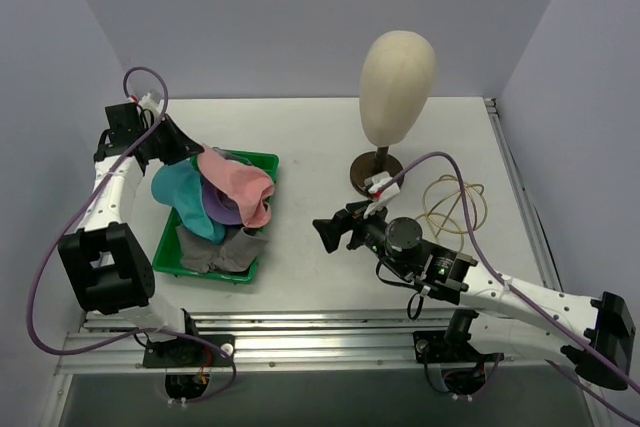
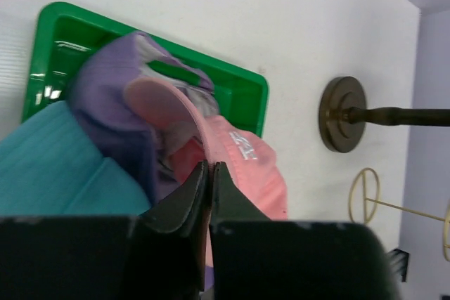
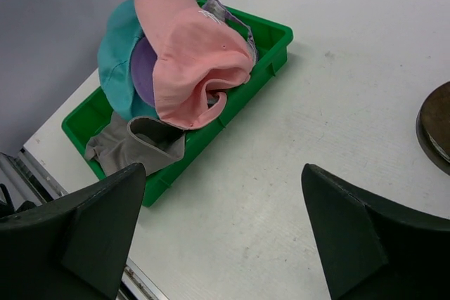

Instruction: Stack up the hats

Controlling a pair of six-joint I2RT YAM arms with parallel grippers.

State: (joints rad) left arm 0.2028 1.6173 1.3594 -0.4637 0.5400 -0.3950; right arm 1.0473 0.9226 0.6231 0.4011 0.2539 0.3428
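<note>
Top external view: left arm folds over tray, left gripper pinching pink cap.

Four crumpled hats heaped (pink cap uppermost)

The tray is seen to be glossy green plastic. In it, the pink cap, lavender cap, teal hat and grey hat are seen as soft matt cloth. Beside the tray, the table is finished smooth matt white, the head matt cream, its base dark and dully sheened, the wire brassy.
</note>
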